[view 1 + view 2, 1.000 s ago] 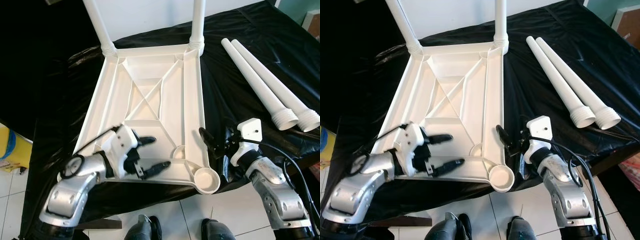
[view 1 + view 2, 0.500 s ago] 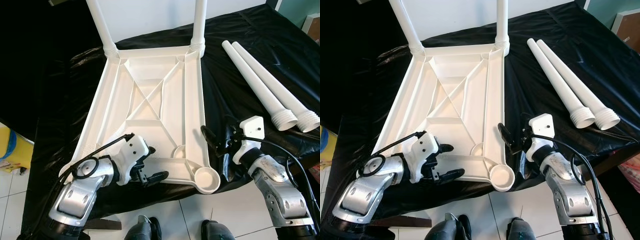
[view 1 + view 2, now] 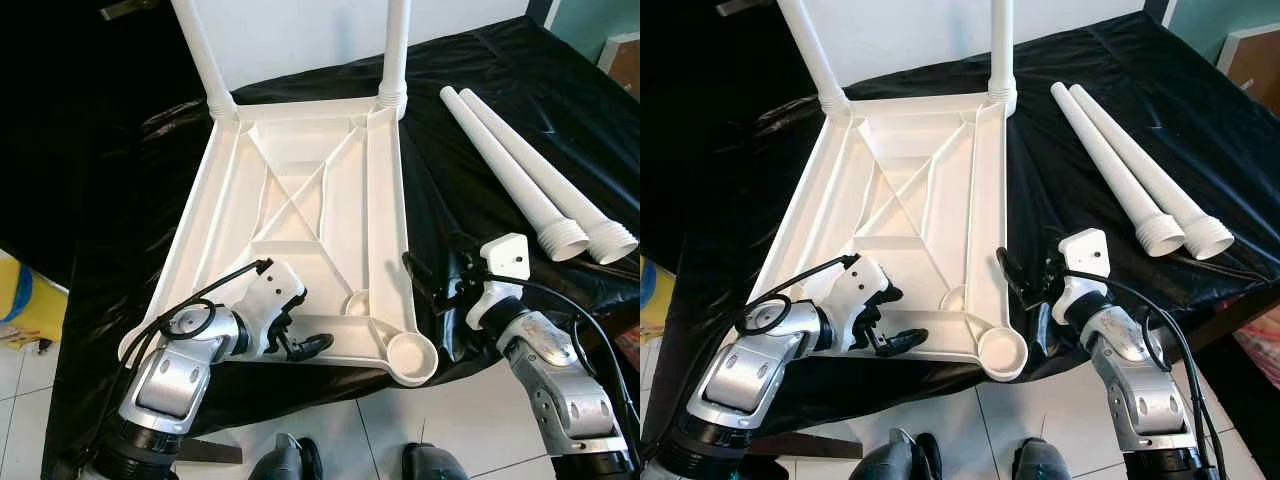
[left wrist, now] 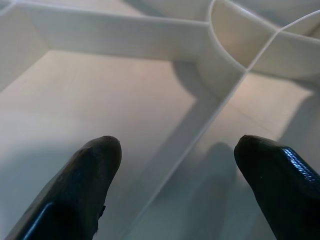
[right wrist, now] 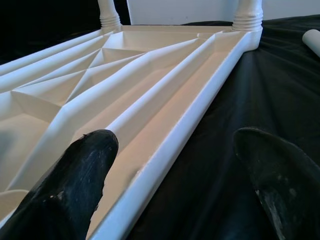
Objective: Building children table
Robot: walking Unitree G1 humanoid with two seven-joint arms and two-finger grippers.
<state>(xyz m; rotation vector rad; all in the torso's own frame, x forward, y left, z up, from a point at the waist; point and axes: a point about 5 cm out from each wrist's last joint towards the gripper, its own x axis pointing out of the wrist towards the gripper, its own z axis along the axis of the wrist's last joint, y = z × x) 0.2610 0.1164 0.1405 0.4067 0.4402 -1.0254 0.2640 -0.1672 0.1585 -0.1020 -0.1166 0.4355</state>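
Observation:
A white children's table top (image 3: 300,200) lies upside down on a black cloth (image 3: 500,80). Two white legs stand screwed into its far corners (image 3: 200,50) (image 3: 396,40). Two loose legs (image 3: 510,170) lie side by side to its right. The near right corner socket (image 3: 412,357) has nothing in it. My left gripper (image 3: 300,330) is open over the ribs near the table's front edge, its fingertips (image 4: 100,150) just above the plastic. My right gripper (image 3: 432,285) is open beside the table's right rim (image 5: 165,165), holding nothing.
The cloth-covered surface ends just in front of me, with white floor tiles (image 3: 350,430) and my feet (image 3: 290,460) below. A yellow object (image 3: 20,300) stands on the floor at the left. A box (image 3: 625,50) sits at the far right.
My left arm has swung in and its gripper has dropped lower onto the ribbed underside near the front edge. The right gripper has hardly moved.

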